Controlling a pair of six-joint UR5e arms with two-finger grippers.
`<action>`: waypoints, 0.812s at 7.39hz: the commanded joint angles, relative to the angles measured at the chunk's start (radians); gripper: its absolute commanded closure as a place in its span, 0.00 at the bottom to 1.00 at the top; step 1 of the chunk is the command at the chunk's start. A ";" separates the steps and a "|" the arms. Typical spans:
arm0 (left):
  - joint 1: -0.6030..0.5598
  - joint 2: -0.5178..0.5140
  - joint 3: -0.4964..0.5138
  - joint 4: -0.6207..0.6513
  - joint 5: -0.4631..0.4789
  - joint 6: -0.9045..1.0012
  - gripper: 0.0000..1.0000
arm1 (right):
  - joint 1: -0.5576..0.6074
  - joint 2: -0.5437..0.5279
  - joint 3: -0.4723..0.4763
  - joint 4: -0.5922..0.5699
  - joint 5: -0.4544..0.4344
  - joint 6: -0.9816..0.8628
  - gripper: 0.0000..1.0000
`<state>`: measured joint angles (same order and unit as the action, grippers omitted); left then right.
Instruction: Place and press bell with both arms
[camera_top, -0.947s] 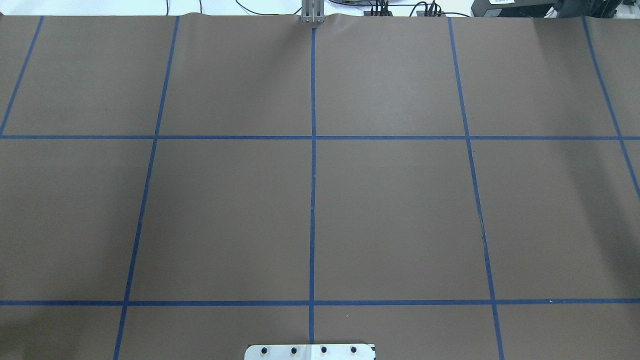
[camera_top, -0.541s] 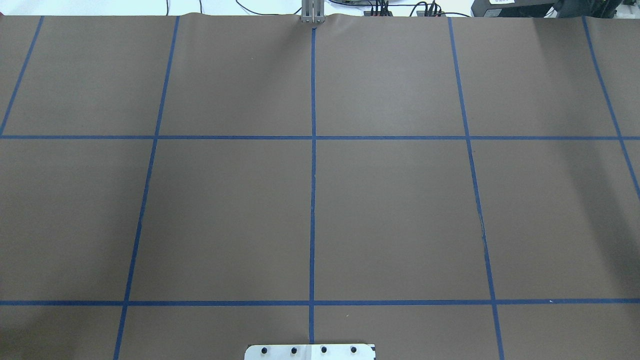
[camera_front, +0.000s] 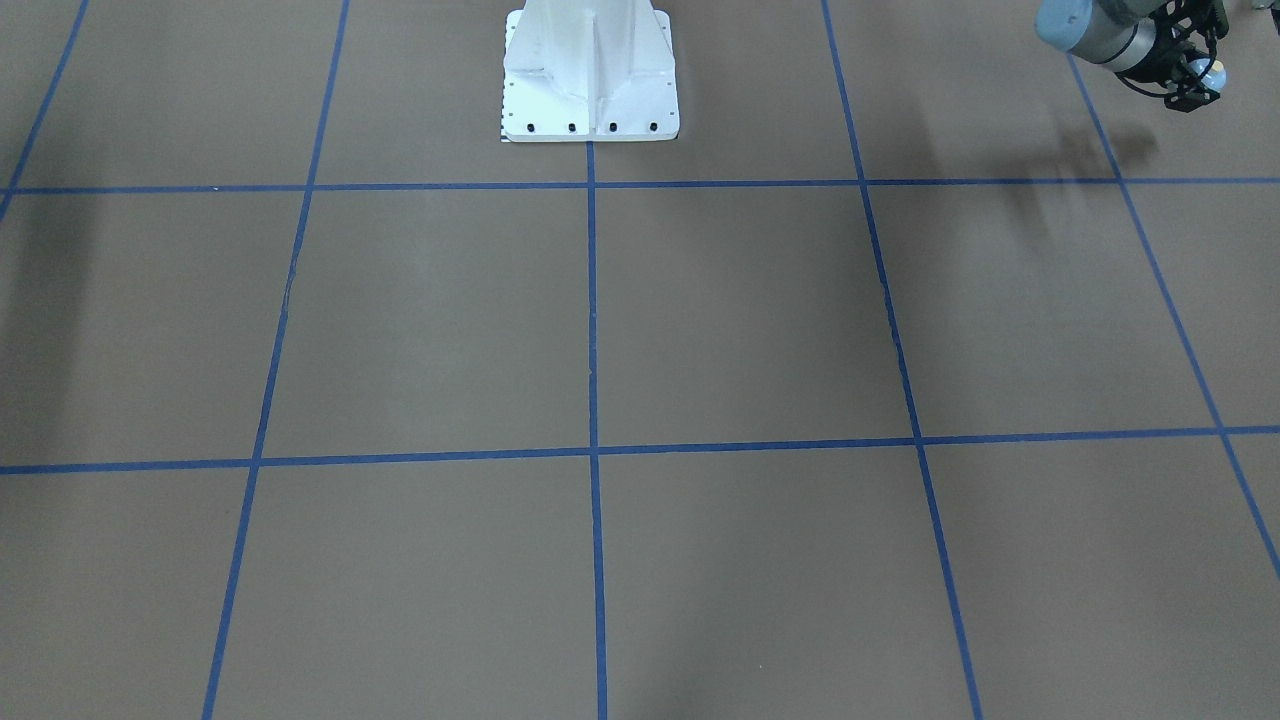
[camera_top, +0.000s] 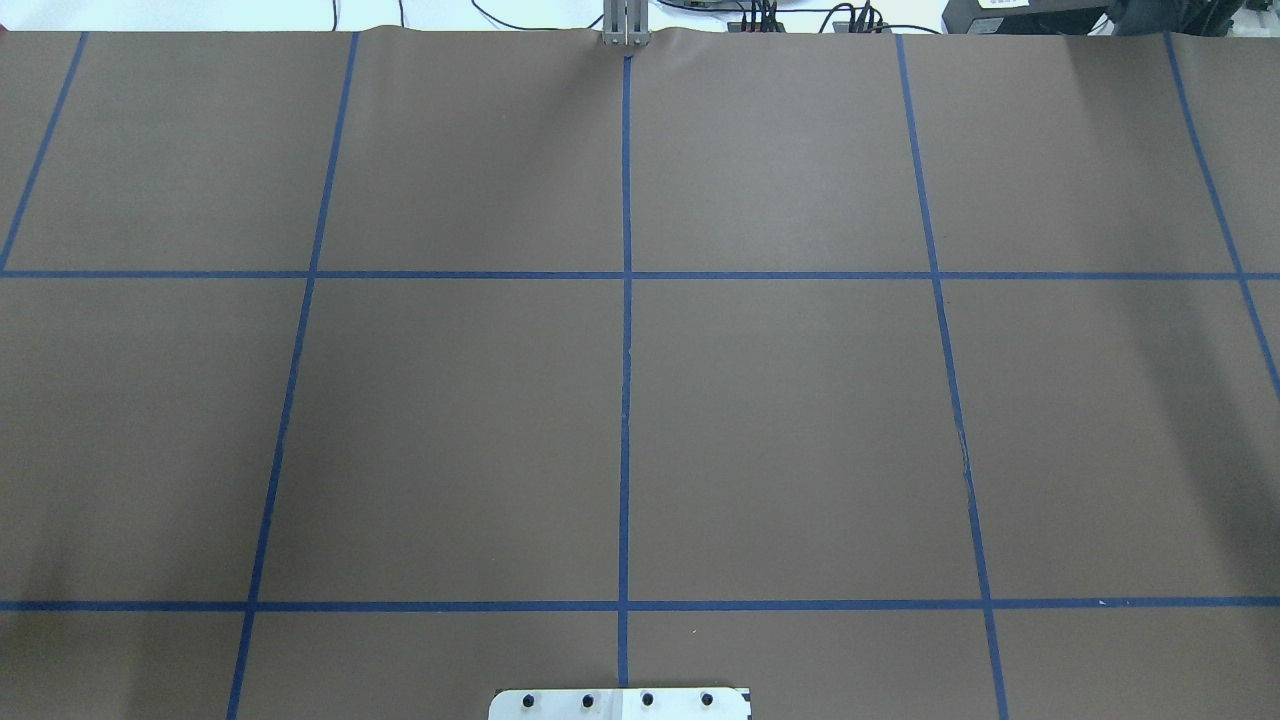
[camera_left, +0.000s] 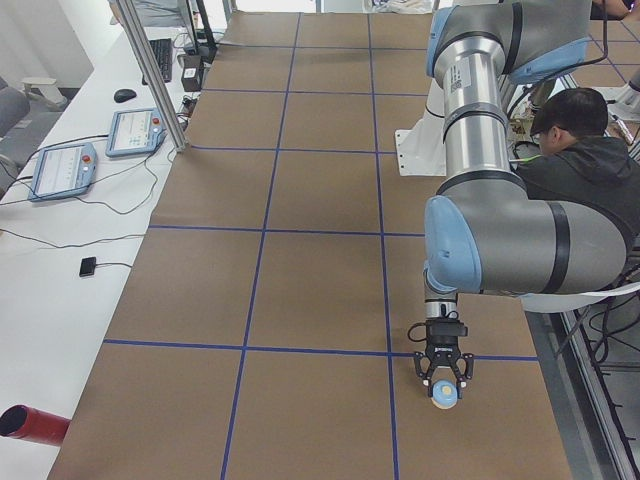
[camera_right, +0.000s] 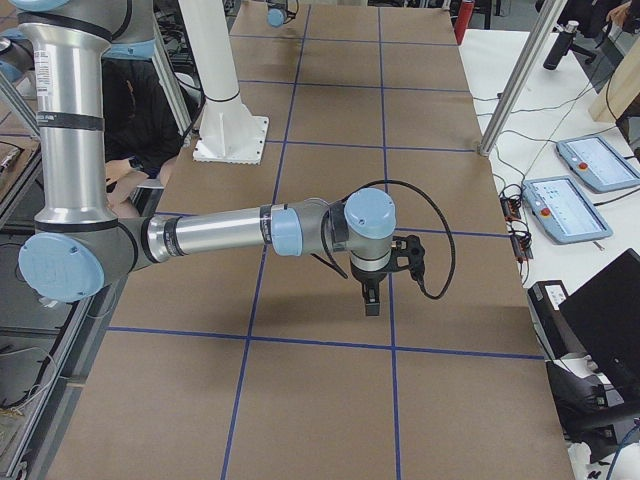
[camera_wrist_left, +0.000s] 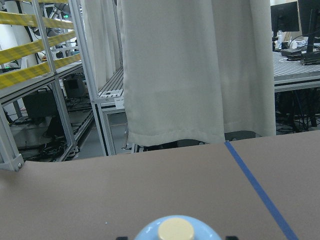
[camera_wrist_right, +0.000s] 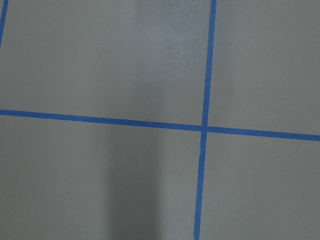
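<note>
My left gripper (camera_front: 1200, 88) is shut on the light-blue bell (camera_front: 1210, 72) with the cream button. It holds the bell over the left end of the brown table, and its shadow falls apart from it. The exterior left view shows the gripper (camera_left: 443, 382) pointing nearly level with the bell (camera_left: 443, 395) between its fingers. The left wrist view shows the bell's top (camera_wrist_left: 176, 230) at the bottom edge. My right gripper (camera_right: 371, 300) hangs above the table's right part and shows only in the exterior right view. I cannot tell whether it is open. Neither arm shows in the overhead view.
The white pedestal base (camera_front: 590, 80) stands at the robot's edge of the table. Blue tape lines (camera_top: 625, 400) grid the brown cover. An operator (camera_left: 580, 165) sits by the robot. Teach pendants (camera_left: 65, 168) and a red cylinder (camera_left: 30, 425) lie on the side bench.
</note>
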<state>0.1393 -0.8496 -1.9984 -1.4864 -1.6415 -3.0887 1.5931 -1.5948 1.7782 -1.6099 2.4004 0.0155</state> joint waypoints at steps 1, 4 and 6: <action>-0.115 0.021 -0.091 0.031 -0.070 0.179 1.00 | -0.001 -0.005 0.010 -0.001 0.000 0.003 0.01; -0.434 -0.110 -0.120 0.089 0.061 0.563 1.00 | -0.001 -0.005 0.010 -0.002 0.000 0.006 0.01; -0.713 -0.425 -0.100 0.261 0.231 0.892 1.00 | -0.001 -0.007 0.010 -0.001 -0.001 0.006 0.01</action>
<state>-0.4119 -1.0829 -2.1107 -1.3199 -1.5283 -2.3915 1.5923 -1.6004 1.7883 -1.6119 2.3998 0.0214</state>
